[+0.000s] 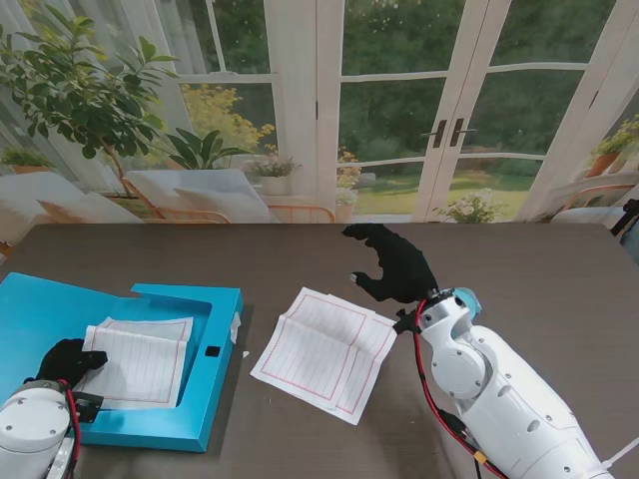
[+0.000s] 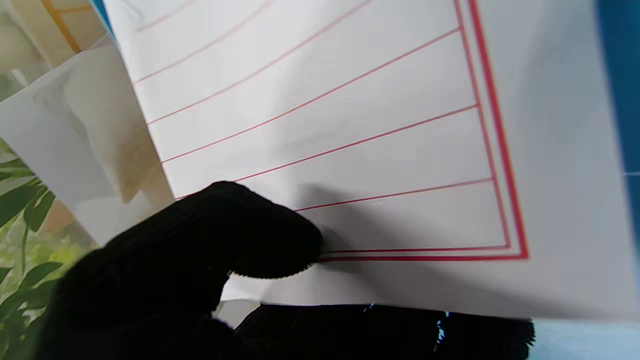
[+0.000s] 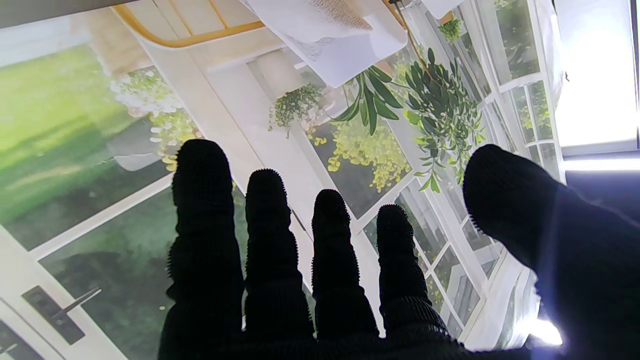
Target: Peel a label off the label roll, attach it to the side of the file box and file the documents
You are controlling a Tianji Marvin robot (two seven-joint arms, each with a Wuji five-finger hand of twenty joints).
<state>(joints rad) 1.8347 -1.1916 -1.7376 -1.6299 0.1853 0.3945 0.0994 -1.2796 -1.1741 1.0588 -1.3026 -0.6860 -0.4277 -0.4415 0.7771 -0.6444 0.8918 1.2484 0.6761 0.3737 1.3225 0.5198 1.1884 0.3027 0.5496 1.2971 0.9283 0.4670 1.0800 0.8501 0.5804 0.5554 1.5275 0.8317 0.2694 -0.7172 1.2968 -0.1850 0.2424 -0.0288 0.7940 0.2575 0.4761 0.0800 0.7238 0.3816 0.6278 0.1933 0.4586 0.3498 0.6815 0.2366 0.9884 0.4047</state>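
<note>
Left hand (image 1: pixel 62 361) at 8 o'clock pinches ruled document (image 1: pixel 137 361) inside blue file box (image 1: pixel 205 384), thumb on top. Right hand (image 1: pixel 391 267) hovers empty, fingers spread, beyond second document (image 1: pixel 324 351) mid-desk (image 1: pixel 519 269). Risk: thin sheet slips or creases against box wall.

A staged home sunroom or study: along the top of the frame, a backdrop shows white French doors (image 1: pixel 447 110) with dark handles, garden greenery, a leafy potted plant (image 1: pixel 75 85) at upper left and cushioned lounge chairs (image 1: pixel 200 195). A dark brown table (image 1: pixel 300 249) fills the lower frame, bearing a blue file box (image 1: pixel 150 419) and ruled papers (image 1: pixel 324 351).
</note>
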